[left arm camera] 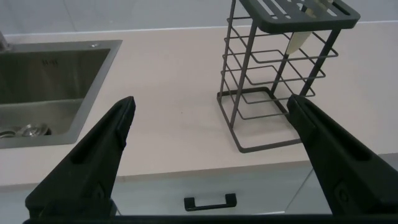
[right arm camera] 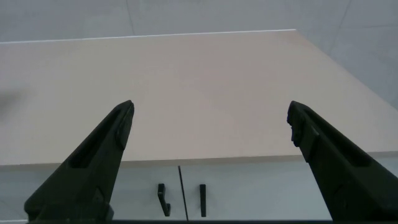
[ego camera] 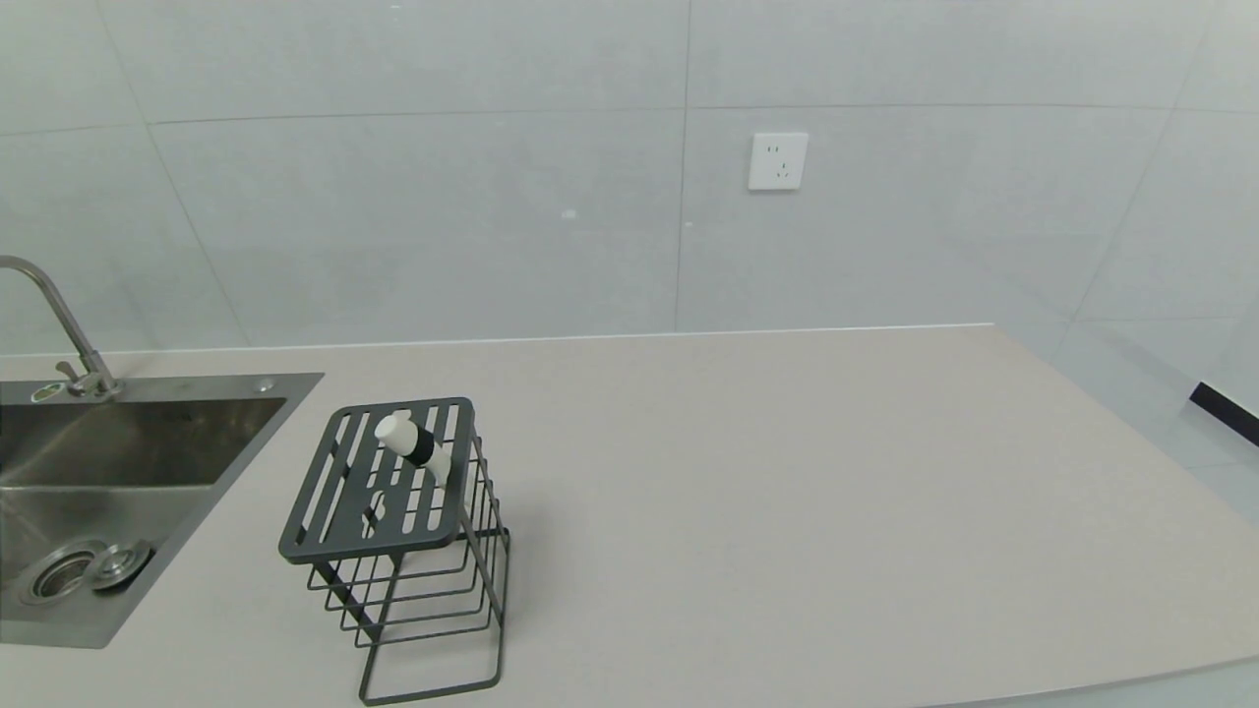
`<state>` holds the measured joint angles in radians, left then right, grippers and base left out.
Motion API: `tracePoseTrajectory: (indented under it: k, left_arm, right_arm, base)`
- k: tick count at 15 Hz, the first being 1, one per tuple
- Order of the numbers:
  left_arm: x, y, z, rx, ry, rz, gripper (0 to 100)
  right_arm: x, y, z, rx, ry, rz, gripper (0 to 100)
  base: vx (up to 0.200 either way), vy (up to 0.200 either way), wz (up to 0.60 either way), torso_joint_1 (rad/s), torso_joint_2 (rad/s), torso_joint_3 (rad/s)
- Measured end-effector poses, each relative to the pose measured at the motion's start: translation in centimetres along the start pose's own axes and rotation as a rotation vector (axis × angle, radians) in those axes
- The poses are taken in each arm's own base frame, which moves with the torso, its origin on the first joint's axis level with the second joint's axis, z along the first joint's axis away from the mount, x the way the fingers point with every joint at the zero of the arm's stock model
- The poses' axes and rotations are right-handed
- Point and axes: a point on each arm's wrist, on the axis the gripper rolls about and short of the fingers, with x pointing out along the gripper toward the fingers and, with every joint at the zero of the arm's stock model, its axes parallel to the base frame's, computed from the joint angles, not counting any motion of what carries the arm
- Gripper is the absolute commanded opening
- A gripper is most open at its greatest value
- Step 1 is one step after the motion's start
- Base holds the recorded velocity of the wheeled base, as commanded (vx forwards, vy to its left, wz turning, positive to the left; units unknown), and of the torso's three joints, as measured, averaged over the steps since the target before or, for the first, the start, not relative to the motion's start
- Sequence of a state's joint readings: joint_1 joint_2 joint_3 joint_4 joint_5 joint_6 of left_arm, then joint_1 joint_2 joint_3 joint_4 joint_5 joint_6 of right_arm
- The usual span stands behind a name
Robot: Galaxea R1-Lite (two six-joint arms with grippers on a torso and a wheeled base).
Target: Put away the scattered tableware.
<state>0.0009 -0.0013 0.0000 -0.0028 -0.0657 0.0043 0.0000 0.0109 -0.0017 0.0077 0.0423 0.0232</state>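
Note:
A dark wire rack [ego camera: 398, 551] with a slotted top stands on the beige counter [ego camera: 787, 511], right of the sink. A utensil with a white and black handle [ego camera: 413, 444] sticks up out of one of the top slots; its pale lower part hangs inside the rack [left arm camera: 297, 38]. My left gripper [left arm camera: 211, 107] is open, held off the counter's front edge and facing the rack [left arm camera: 273, 81]. My right gripper [right arm camera: 211, 111] is open too, off the front edge with bare counter [right arm camera: 186, 87] beyond it. Nothing is between either pair of fingers.
A steel sink [ego camera: 108, 492] with a faucet [ego camera: 59, 324] and drain is set into the counter's left end. A tiled wall with a socket [ego camera: 777, 160] runs behind. Cabinet fronts with dark handles [right arm camera: 180, 199] lie below the counter edge.

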Motion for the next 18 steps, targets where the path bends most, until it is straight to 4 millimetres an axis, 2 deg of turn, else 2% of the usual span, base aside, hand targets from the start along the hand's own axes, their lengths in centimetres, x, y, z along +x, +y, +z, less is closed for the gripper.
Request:
tracePoseTrajectory:
  k: [18]
  left_arm:
    - [0.00,0.00,0.00,0.000,0.000,0.000,100]
  right_arm:
    - [0.00,0.00,0.00,-0.001,0.000,0.000,100]
  base:
    - [0.000,0.000,0.00,0.000,0.00,0.000]
